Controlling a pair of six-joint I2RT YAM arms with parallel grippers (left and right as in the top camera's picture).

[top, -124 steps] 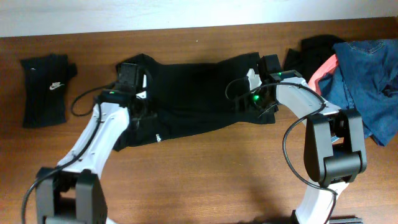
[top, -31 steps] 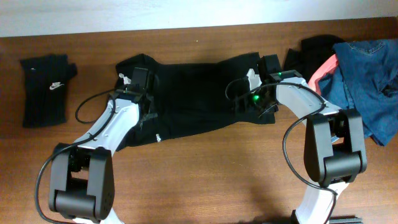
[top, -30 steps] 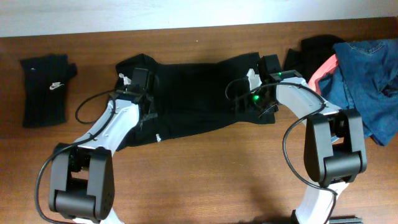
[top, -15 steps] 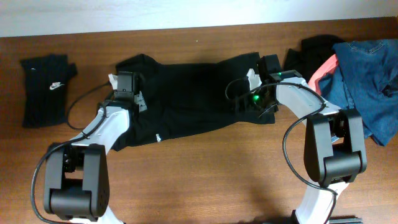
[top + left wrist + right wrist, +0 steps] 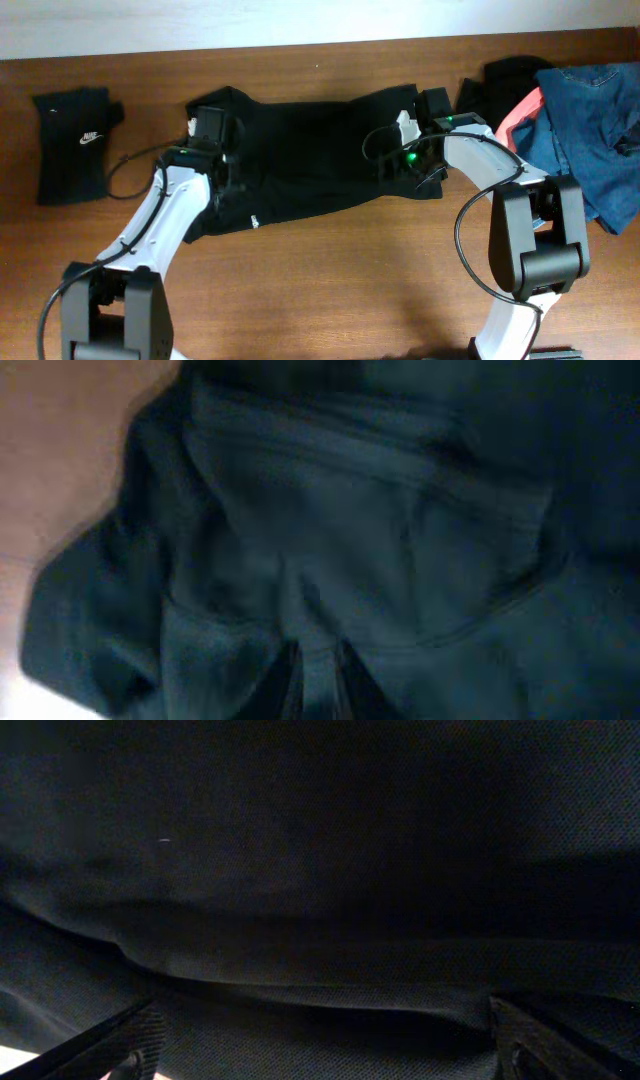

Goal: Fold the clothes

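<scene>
A large black shirt (image 5: 310, 150) lies spread across the middle of the wooden table (image 5: 330, 280), with a small white mark (image 5: 255, 222) near its front hem. My left gripper (image 5: 210, 118) is at the shirt's left end. In the left wrist view this gripper (image 5: 317, 682) is shut and empty above the dark cloth (image 5: 380, 530). My right gripper (image 5: 428, 103) rests at the shirt's right end. In the right wrist view the right gripper (image 5: 330, 1050) stands open, its fingers (image 5: 115, 1040) far apart over black fabric (image 5: 320, 870).
A folded black piece with a white swoosh (image 5: 75, 140) lies at the far left. At the far right is a pile of blue denim (image 5: 590, 120), a coral-pink piece (image 5: 520, 110) and another black garment (image 5: 505, 75). The table's back edge runs close behind the shirt.
My left gripper has shifted leftward along the shirt's left end, and the cloth there lies much as before. The right arm has stayed still.
</scene>
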